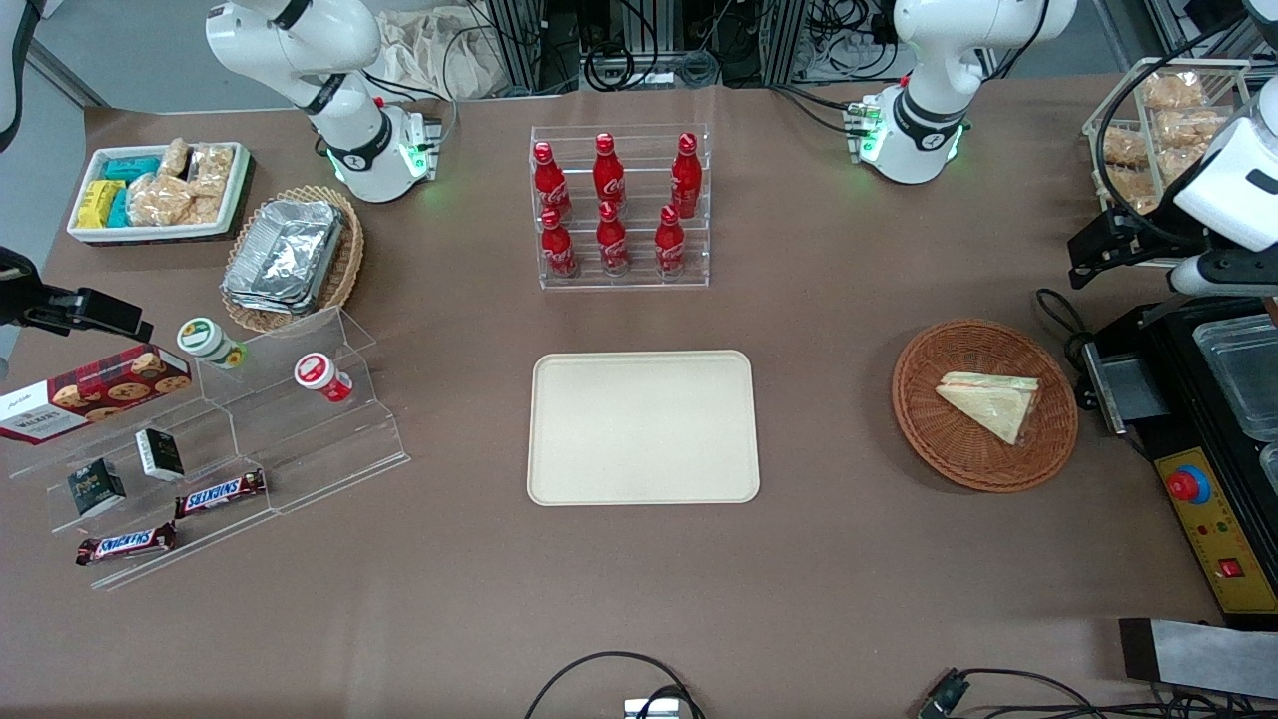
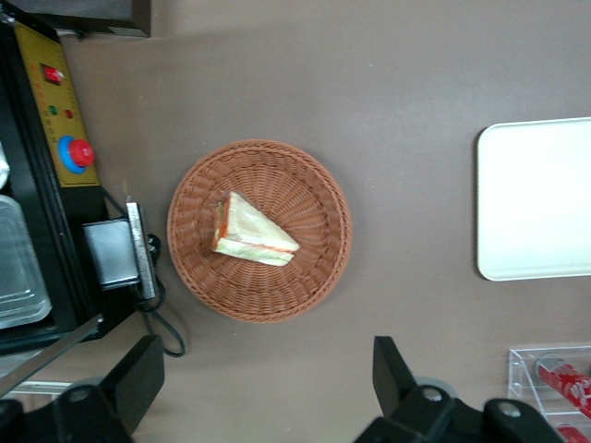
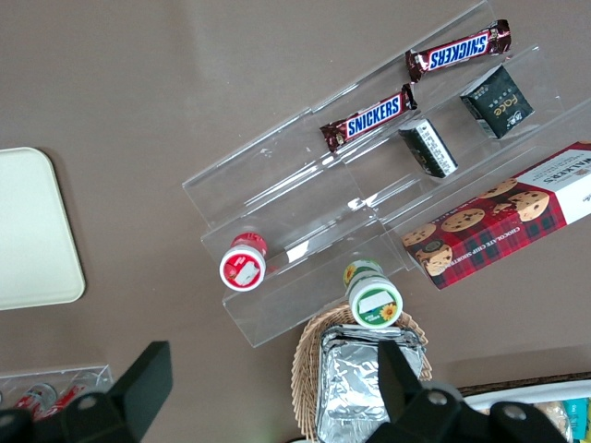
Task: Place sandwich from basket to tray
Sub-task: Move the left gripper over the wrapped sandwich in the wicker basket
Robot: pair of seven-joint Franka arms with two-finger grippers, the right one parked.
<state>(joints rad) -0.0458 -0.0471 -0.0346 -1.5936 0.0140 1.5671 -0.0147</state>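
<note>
The sandwich (image 1: 990, 401), a pale triangular wedge with an orange-red edge, lies in the round reddish-brown basket (image 1: 983, 461) toward the working arm's end of the table. The cream tray (image 1: 642, 426) lies flat at the table's middle, bare. My left gripper (image 1: 1086, 262) hangs high above the table, farther from the front camera than the basket. It is open and holds nothing. In the left wrist view the sandwich (image 2: 251, 235) sits in the basket (image 2: 309, 189), the tray (image 2: 536, 198) shows partly, and the gripper (image 2: 268, 378) is clear of the basket.
A black machine with a red button (image 1: 1188, 486) stands beside the basket at the table's end, with a cable (image 1: 1058, 310) near it. A rack of cola bottles (image 1: 619, 205) stands farther back than the tray. A clear stepped shelf of snacks (image 1: 250, 429) lies toward the parked arm's end.
</note>
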